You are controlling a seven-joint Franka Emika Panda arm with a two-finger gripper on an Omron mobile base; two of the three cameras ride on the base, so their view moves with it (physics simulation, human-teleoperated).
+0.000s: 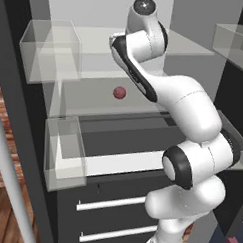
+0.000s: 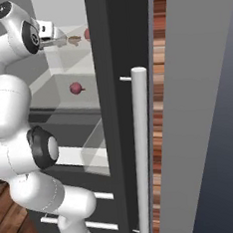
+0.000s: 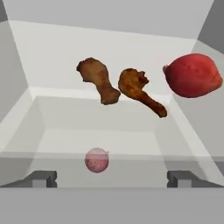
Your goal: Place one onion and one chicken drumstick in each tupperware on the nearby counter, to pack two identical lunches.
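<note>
The hand (image 3: 112, 178) hangs released, its two dark fingertips (image 3: 41, 178) spread wide with nothing between them, and it faces into the open fridge (image 1: 118, 118) at the level of an upper glass shelf (image 3: 100, 94).

On that shelf, in the hand view, the bright red onion (image 3: 192, 75) sits at the right, well beyond the fingertips. Beside it lie two chicken drumsticks: the right drumstick (image 3: 139, 89) has its thin bone end pointing toward the lower right, and the left drumstick (image 3: 98, 79) lies just beside it, their meaty parts near each other but not clearly touching. Seen through the glass, the duller maroon onion (image 3: 96, 159) rests on the shelf below; it shows in the left base view (image 1: 120, 92) and the right base view (image 2: 76, 88) too, alone on its shelf.

No tupperware holds anything yet, as far as these views tell, so the task looks to be at its first pick.

As a judgement: the red onion is firm, smooth and round, so it may roll or squirt out of the fingers; a grip across its widest middle seems safest. The drumsticks look light and lumpy, stiff enough to lift; the thick meaty end offers the better hold, the thin bone being easy to miss.
</note>
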